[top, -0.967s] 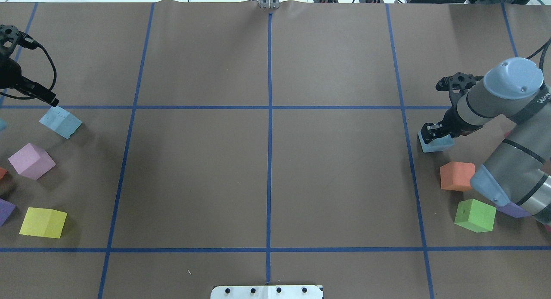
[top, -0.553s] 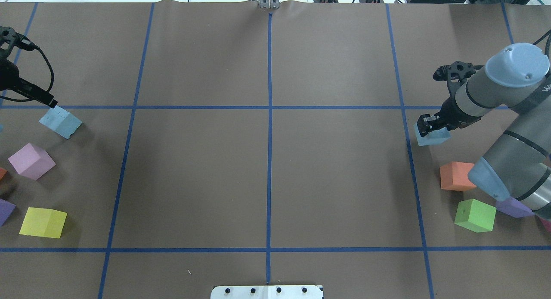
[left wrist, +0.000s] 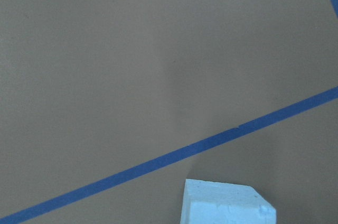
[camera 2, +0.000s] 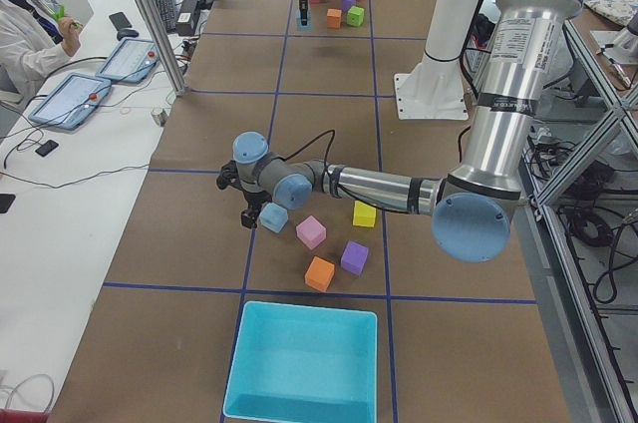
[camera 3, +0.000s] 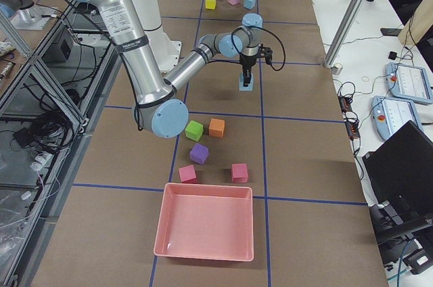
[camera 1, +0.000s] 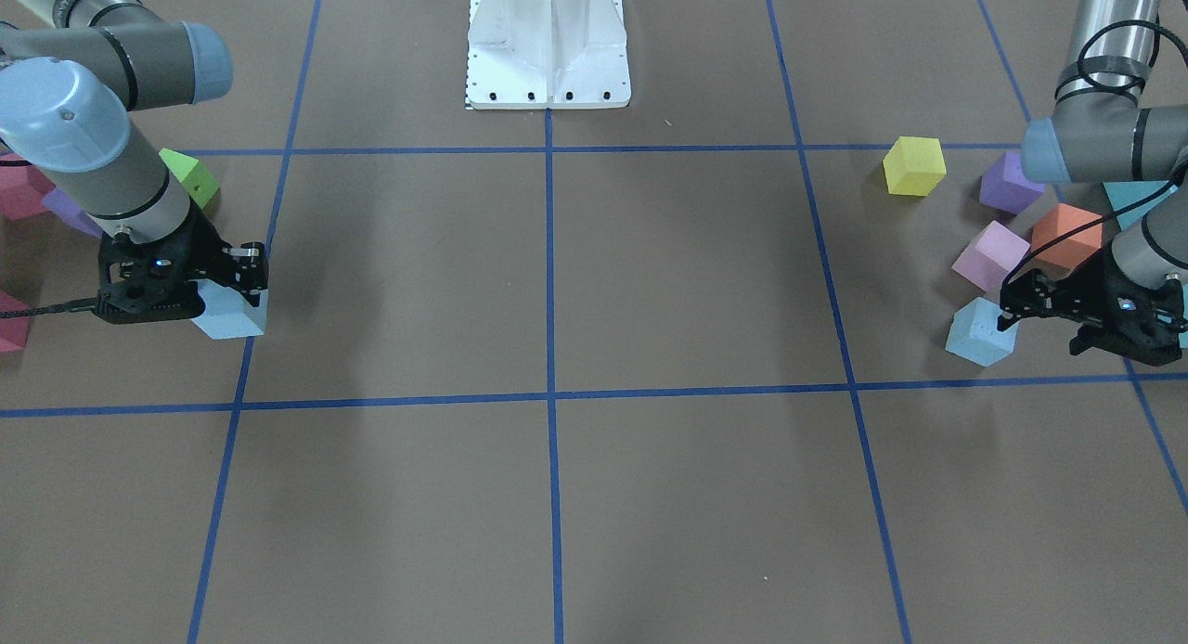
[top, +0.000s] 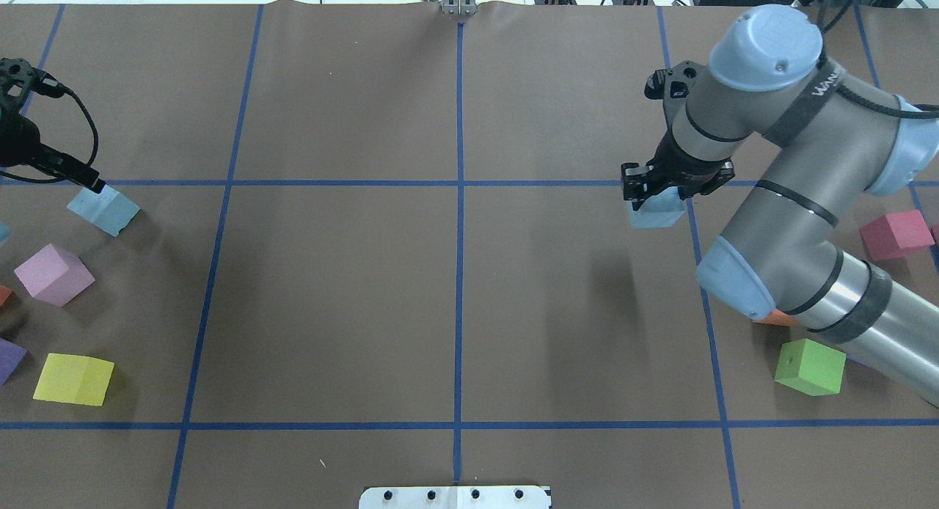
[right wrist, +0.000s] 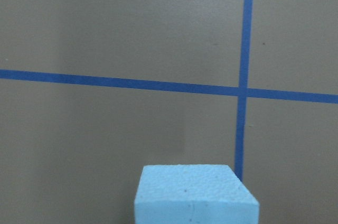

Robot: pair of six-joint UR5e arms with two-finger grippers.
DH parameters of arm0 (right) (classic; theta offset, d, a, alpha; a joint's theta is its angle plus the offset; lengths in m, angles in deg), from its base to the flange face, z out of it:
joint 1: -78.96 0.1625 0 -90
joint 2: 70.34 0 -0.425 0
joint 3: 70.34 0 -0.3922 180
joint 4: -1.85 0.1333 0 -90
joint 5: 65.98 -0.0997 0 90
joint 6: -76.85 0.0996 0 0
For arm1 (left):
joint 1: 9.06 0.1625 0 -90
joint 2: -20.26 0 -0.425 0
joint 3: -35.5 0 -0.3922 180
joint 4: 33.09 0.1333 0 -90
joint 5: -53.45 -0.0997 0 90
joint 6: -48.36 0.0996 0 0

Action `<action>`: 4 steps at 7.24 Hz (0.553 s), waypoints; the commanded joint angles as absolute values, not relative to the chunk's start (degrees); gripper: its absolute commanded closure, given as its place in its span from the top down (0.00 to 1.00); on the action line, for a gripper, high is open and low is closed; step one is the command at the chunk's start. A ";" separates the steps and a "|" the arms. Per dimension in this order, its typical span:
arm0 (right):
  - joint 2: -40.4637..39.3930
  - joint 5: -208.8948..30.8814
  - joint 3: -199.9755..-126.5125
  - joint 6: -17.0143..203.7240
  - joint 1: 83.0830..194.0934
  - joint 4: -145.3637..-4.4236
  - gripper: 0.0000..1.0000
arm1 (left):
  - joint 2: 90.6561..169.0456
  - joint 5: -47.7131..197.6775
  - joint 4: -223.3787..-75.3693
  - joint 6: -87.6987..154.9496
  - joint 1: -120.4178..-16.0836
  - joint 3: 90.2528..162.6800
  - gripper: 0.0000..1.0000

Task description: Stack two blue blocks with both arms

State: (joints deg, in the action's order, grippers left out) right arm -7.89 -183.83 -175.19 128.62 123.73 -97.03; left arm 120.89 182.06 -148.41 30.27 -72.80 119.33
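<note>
Carried inward, right arm's [top: 792, 201] pale-blue foam cube [top: 658, 215] looks square-edged.

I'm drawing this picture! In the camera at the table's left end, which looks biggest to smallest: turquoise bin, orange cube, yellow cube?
1. Turquoise bin, by far.
2. Orange cube and yellow cube: nearly alike; orange sits nearer the camera, so I won't rank them.

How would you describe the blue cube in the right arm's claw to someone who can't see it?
Find the big grey right arm reaching over the brown table; at its tip is a black claw. The pale blue cube pinched there is the one. Its twin, the other blue cube, sits on the table beside a pink cube.
</note>
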 commanded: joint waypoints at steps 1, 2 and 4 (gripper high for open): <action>-14.77 -180.87 -172.57 137.02 118.00 -97.90 0.54 | 120.89 179.15 -148.49 28.85 -70.42 118.91 0.98; -18.28 -180.25 -170.47 140.19 116.50 -97.82 0.54 | 120.89 179.13 -148.49 28.76 -69.97 118.73 0.98; -21.90 -178.84 -167.99 145.13 113.86 -97.64 0.55 | 120.98 179.22 -148.76 24.91 -67.60 118.90 0.96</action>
